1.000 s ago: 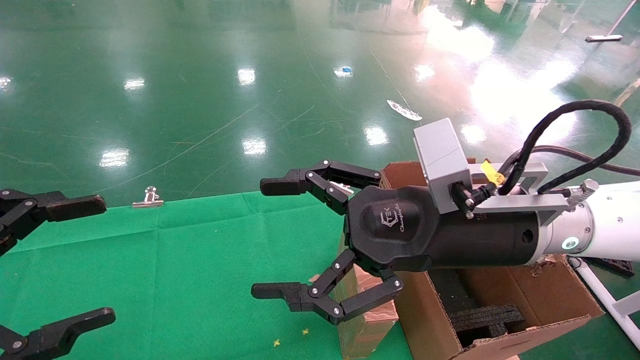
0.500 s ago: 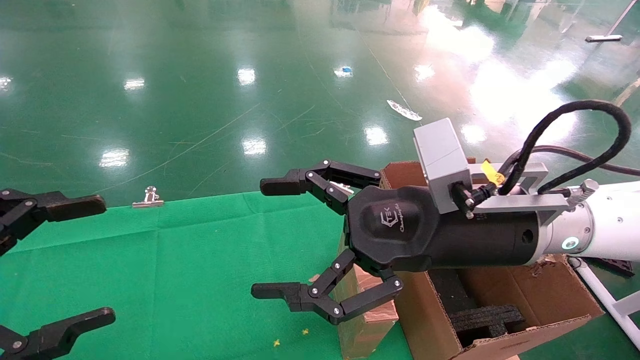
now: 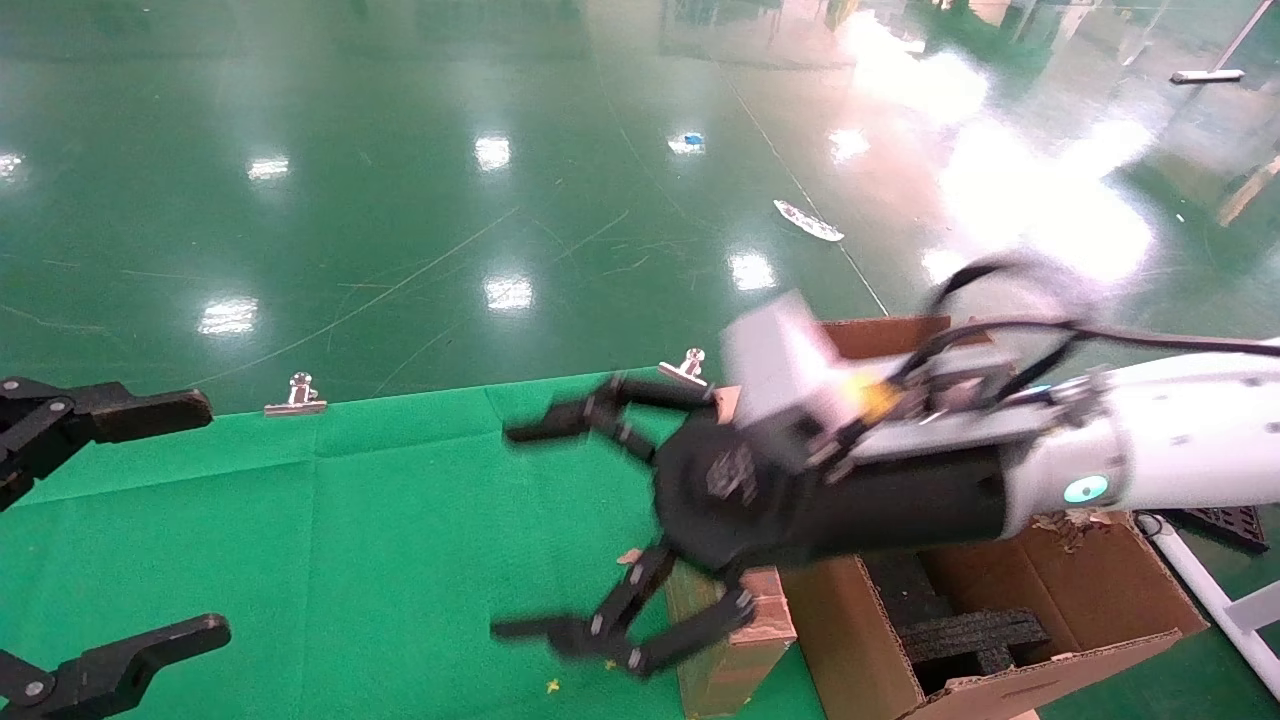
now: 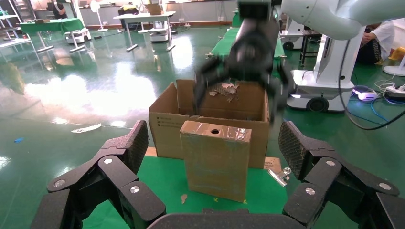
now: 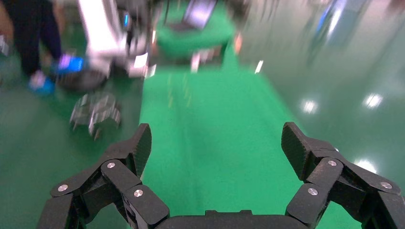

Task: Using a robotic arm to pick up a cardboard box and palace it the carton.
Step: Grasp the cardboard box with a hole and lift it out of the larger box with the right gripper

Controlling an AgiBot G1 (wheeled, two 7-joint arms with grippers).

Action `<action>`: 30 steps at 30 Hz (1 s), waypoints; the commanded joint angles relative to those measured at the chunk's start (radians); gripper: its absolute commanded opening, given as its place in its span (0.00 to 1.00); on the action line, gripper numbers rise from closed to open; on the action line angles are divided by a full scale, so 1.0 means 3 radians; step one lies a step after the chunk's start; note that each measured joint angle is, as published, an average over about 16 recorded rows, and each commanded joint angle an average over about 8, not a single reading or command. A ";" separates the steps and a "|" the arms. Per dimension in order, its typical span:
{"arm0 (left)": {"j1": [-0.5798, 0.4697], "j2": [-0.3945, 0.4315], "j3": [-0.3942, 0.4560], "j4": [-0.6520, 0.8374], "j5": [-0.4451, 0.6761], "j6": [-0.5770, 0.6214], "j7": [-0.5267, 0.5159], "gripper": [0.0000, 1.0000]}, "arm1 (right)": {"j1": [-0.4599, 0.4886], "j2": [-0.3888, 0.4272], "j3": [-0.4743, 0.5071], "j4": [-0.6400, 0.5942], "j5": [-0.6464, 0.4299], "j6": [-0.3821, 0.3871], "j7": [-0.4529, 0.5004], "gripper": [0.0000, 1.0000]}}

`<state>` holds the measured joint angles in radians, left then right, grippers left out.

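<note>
A green cloth [image 3: 330, 540] covers the counter. The cardboard box [image 3: 725, 640] stands upright at its right edge, touching the carton [image 3: 1060, 600]. Above it the right gripper [image 3: 575, 530] gapes wide, empty. The left gripper [image 3: 130, 520], also wide, sits at the left edge.

Large indoor robot test hall or lab. Glossy green floor [image 3: 400, 180] with ceiling-light glare stretches well beyond the right gripper [image 3: 560, 530]. Green cloth [image 3: 350, 520] clipped over a worktable beneath it. Behind, other cloth-covered tables [image 4: 143, 16], a white robot base [image 4: 329, 71], floor cables, possibly seated staff, blurred.
</note>
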<state>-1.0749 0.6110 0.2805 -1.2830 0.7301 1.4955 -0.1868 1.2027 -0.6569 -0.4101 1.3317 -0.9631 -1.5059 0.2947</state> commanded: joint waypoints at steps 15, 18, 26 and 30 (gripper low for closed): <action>-0.0001 -0.0002 0.0004 0.0001 -0.0003 -0.0001 0.0002 1.00 | 0.1672 -0.0650 -0.1713 0.0071 -0.1965 -0.0272 0.0860 1.00; -0.0001 -0.0002 0.0005 0.0001 -0.0003 -0.0002 0.0003 1.00 | 0.2097 -0.0666 -0.2063 0.0069 -0.1982 -0.0291 0.1067 1.00; -0.0002 -0.0003 0.0007 0.0001 -0.0005 -0.0003 0.0004 1.00 | 0.3070 -0.0689 -0.3185 0.0068 -0.1785 -0.0297 0.1543 1.00; -0.0002 -0.0003 0.0008 0.0001 -0.0005 -0.0003 0.0004 1.00 | 0.3300 -0.0736 -0.3668 0.0072 -0.1580 -0.0265 0.1685 1.00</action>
<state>-1.0755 0.6101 0.2829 -1.2828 0.7285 1.4946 -0.1856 2.1672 -0.8782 -1.4857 1.3528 -1.4376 -1.5836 0.7881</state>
